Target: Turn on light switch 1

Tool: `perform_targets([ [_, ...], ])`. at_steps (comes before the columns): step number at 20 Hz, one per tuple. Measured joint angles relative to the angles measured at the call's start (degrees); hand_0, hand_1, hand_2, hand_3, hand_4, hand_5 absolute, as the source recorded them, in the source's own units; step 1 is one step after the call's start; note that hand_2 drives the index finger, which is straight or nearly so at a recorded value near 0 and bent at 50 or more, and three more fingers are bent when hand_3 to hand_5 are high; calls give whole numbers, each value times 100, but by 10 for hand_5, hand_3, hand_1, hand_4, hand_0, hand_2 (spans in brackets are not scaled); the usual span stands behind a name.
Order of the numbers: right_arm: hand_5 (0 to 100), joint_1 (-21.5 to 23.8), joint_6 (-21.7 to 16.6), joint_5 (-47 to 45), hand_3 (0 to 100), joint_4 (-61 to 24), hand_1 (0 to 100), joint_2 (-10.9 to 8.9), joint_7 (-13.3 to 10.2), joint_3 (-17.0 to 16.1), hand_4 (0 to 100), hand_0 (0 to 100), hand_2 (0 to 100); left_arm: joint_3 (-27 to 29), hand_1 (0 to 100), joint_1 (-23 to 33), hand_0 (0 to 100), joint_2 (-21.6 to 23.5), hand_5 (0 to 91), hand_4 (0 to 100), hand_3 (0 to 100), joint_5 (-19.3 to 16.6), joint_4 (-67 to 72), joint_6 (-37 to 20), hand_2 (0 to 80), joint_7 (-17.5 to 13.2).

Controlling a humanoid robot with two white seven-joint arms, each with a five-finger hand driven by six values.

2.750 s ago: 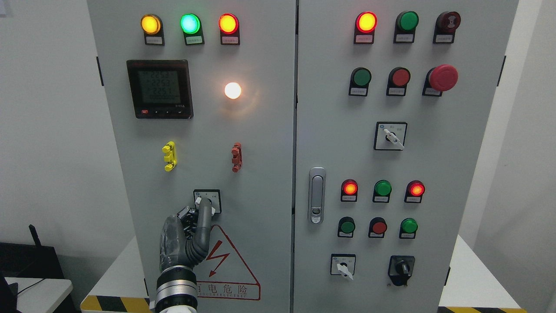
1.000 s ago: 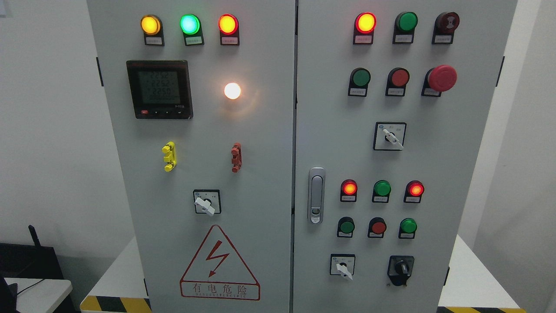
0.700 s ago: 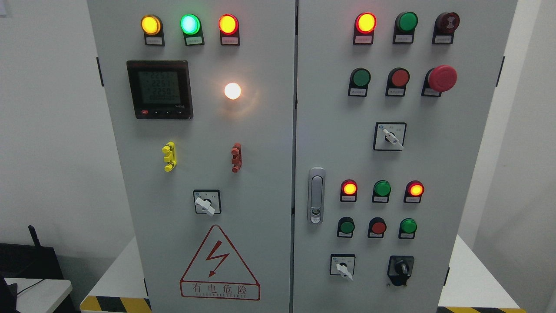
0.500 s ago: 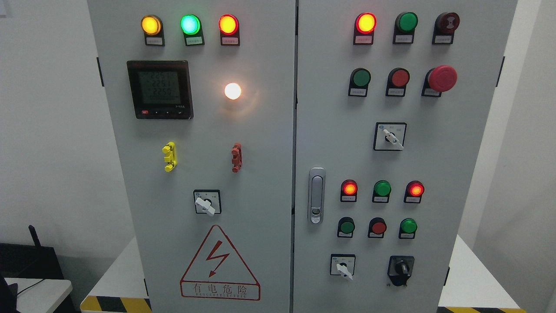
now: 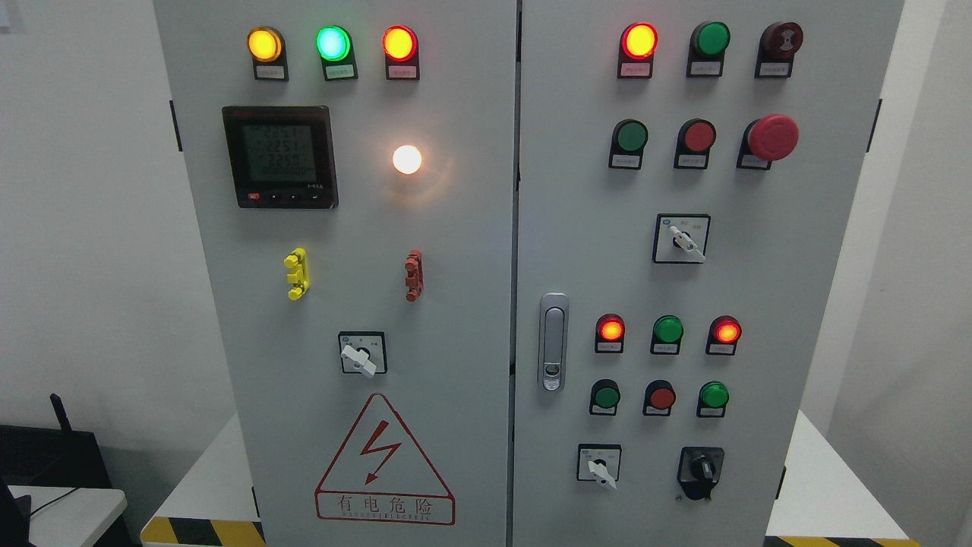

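Control cabinet point(image 5: 456, 228) seen from the head camera, with neither hand in the picture; whether their fingers are apart or together therefore cannot be told, and no direction from hand to target can be read. Taking the warning triangle point(image 5: 384, 460) on the left door as landmark, the rotary switch point(image 5: 362, 353), judged to be light switch 1, sits directly above its apex. The white lever of this switch lies on a diagonal, its long axis running from upper left to lower right. Well above the triangle, a round lamp point(image 5: 407, 159) glows warm white, which suggests the task is already done or nearly so; this is a judgement, not a reading of the labels, which are too small to make out. Up and to the left of the triangle is a meter display point(image 5: 279, 156); between lamp and switch stand a yellow clip point(image 5: 295, 273) and a red clip point(image 5: 413, 276). Since the switch is on the left door, the left arm is probably the nearer one for any further turn. Far right of the triangle, the right door carries a handle point(image 5: 553, 342) and more buttons. No containers appear.
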Motion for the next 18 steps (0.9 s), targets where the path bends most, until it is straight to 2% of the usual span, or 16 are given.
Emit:
perform_targets([
  [7, 0, 0, 0, 0, 0, 0, 389, 0, 0, 0, 0, 120, 0, -855, 42, -258, 244, 105, 0, 0, 0, -34, 1212, 614, 0, -2],
  [13, 0, 0, 0, 0, 0, 0, 389, 0, 0, 0, 0, 120, 0, -1315, 13, -541, 227, 95, 0, 0, 0, -47, 1770, 966, 0, 69],
  [18, 0, 0, 0, 0, 0, 0, 389, 0, 0, 0, 0, 120, 0, -1576, 11, -729, 223, 88, 0, 0, 0, -59, 2060, 1044, 0, 135],
])
